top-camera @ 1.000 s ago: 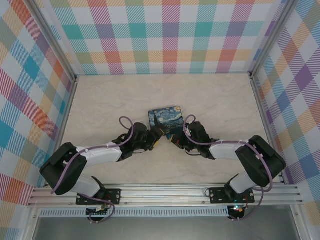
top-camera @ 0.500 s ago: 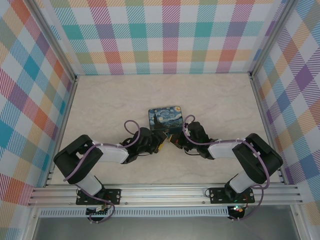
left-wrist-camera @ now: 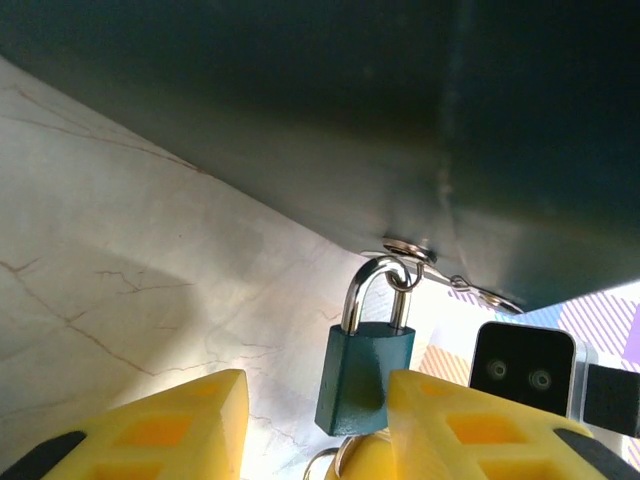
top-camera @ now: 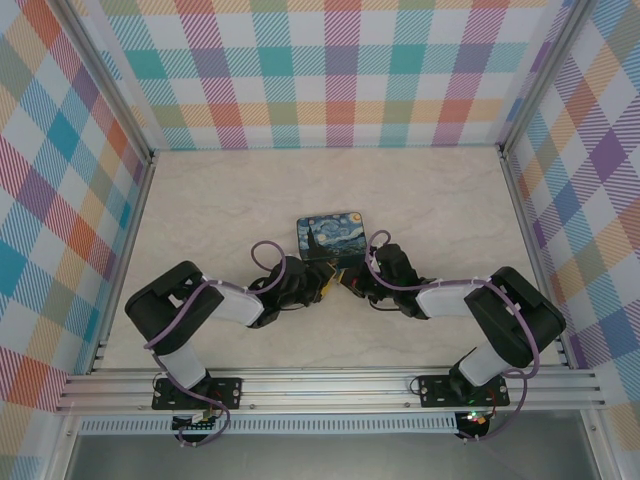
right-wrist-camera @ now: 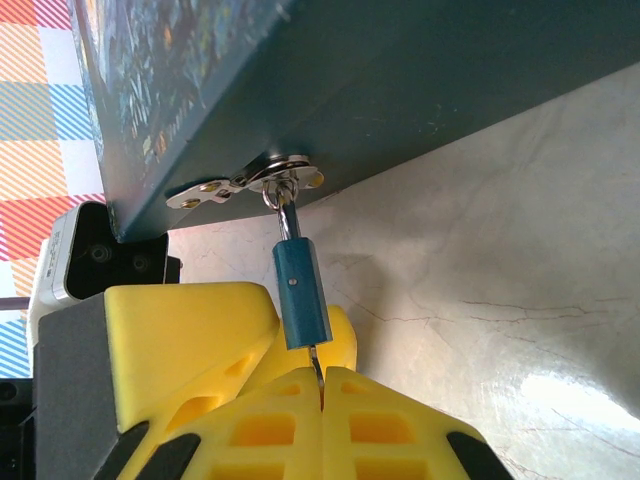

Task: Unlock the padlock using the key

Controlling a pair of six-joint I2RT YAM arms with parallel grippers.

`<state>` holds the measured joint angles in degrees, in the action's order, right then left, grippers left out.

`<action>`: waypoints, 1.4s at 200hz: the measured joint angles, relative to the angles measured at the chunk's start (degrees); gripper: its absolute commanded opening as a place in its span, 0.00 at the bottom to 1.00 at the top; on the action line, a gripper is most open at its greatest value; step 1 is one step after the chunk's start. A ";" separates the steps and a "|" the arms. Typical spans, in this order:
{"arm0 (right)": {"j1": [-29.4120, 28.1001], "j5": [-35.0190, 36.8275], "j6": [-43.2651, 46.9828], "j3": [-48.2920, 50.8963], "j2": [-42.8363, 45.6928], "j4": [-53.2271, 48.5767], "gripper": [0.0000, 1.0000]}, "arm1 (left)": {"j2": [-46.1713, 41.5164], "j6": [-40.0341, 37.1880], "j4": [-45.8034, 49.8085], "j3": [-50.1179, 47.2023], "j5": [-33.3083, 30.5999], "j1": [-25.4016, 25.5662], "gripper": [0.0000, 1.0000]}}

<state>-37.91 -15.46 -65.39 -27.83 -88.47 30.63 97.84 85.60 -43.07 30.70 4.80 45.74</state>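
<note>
Right claw first: its two yellow fingers are pressed flat together, no gap showing, and pinched in the seam is the key, a thin dark sliver rising straight up to the underside of the padlock. The teal body hangs just above those fingertips, its silver shackle looped through the metal hasp on the dark side of the tin. Over to the left claw: it's partly open, with bare marbled bench showing between the yellow fingers. The padlock sits inside that gap, hard up against the finger on the right of the left wrist view and well apart from the other one, so nothing is clamped here. Its shackle runs up to the hasp under the tin's edge. From above, the left claw and the right claw meet nose to nose at the near edge of the swirly painted tin, just beside each other. Both arms lie low over the bench, forearms angled inward, elbows folded out to either side.
</note>
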 measured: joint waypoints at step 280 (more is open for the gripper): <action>5.25 2.75 11.04 1.77 13.40 -14.21 0.56 | 4.26 1.55 -3.56 4.66 -0.55 0.04 0.04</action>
<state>-32.67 -12.71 -54.35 -26.06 -75.07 16.43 102.10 87.15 -46.63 35.35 4.25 45.78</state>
